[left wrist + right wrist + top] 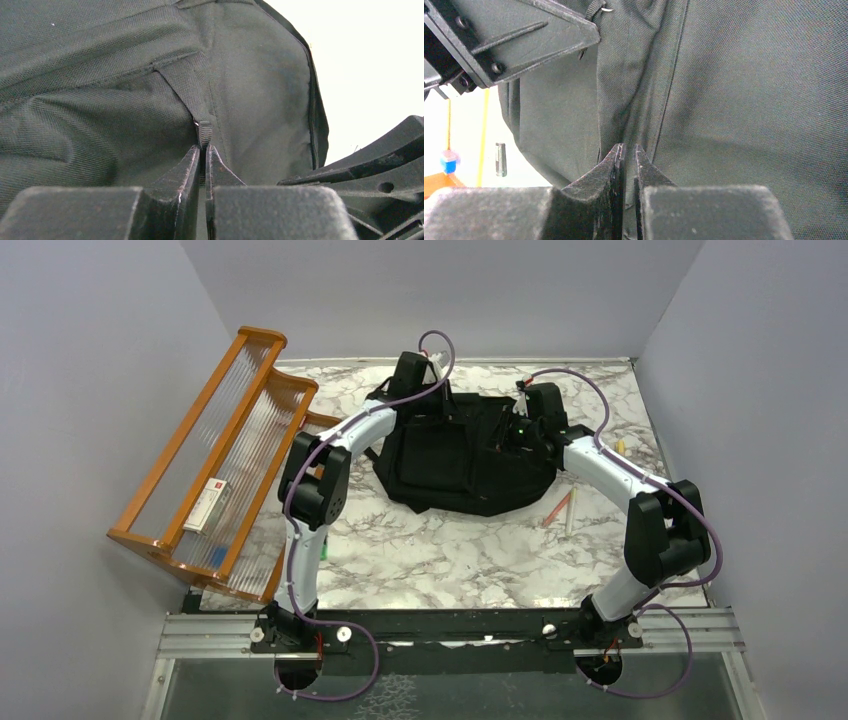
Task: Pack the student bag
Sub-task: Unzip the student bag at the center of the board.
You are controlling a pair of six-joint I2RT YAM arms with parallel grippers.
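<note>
The student bag (465,455), a black soft backpack, lies flat in the middle of the marble table. My left gripper (428,400) is near the bag's middle. In the left wrist view this gripper (203,148) is shut on a small ribbed zip pull (204,134) at the end of a fabric seam. My right gripper (514,433) is over the bag's right side. Seen from the right wrist, it (628,148) is shut on a fold of the bag's black fabric (639,90). The bag's inside is hidden.
An orange wooden rack (215,455) leans at the left and holds a small white box (208,503). Pens (560,508) lie on the table right of the bag. Grey walls close in the table on three sides.
</note>
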